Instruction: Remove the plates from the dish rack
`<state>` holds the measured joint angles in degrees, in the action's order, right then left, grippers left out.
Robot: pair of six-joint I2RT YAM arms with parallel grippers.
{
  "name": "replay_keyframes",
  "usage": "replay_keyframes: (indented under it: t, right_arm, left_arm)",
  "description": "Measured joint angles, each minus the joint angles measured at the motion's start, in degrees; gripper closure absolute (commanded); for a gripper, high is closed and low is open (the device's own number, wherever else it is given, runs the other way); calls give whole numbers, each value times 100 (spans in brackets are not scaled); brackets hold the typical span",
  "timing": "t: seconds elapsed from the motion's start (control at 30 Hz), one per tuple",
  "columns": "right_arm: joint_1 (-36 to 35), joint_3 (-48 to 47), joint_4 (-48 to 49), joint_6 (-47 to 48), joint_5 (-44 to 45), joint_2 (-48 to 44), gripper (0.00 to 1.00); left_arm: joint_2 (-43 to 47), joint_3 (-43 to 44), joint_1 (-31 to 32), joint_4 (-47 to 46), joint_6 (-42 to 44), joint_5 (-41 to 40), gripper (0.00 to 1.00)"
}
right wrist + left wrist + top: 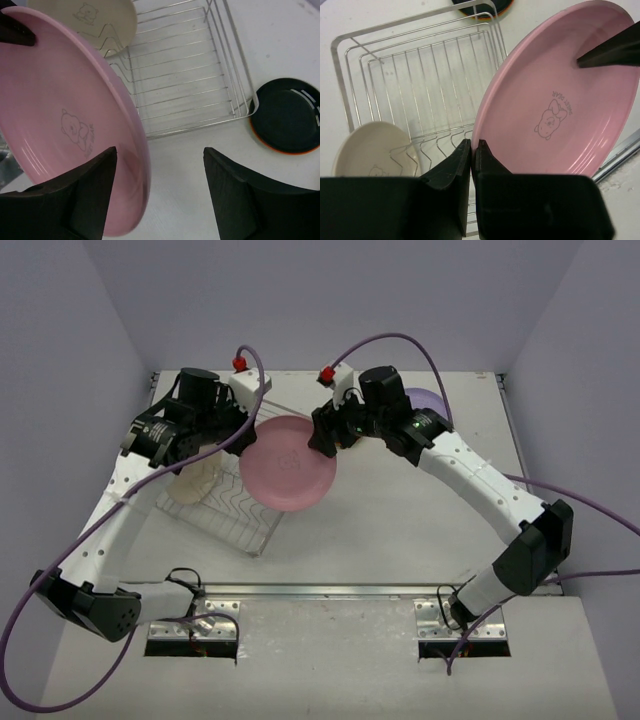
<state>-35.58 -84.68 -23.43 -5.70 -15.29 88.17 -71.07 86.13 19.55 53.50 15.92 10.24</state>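
Note:
A pink plate (288, 462) hangs tilted in the air just right of the dish rack (235, 515). My left gripper (240, 435) is shut on the plate's left rim; in the left wrist view the fingers (474, 147) pinch the plate's (560, 100) edge. My right gripper (322, 435) is open at the opposite rim. In the right wrist view its jaws (159, 150) straddle the plate's (50, 100) edge, with a wide gap on the outer side. A cream plate (365, 150) stands in the rack (420, 65) at its near-left end.
A black plate stacked on an orange one (287, 115) lies on the table beyond the rack's (185, 75) far corner. A lavender plate (428, 400) lies at the back right, partly behind my right arm. Walls enclose the table on three sides.

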Motion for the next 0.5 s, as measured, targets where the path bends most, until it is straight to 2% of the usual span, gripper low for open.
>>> replay_keyframes:
  t: [0.17,0.23,0.3,0.4,0.43,0.5]
  right_arm:
    - [-164,0,-86,112,138,188,100]
    - [-169,0,-88,127,138,177,100]
    - [-166,10,-90,156,143,152,100]
    - [-116,58,-106,184,199,114,100]
    - [-57,76,-105,179,234,108,100]
    - [204,112,-106,128,215,106,100]
  left_arm:
    - [-33,0,-1,20,-38,267,100]
    - [-43,-17,-7,17,-19,244,96]
    - [-46,-58,-12,-3,5,212,67]
    - [-41,-181,-10,-94,-51,205,12]
    - [-38,-228,-8,-115,-88,198,0]
    - [-32,-318,-7,-141,-146,117,0]
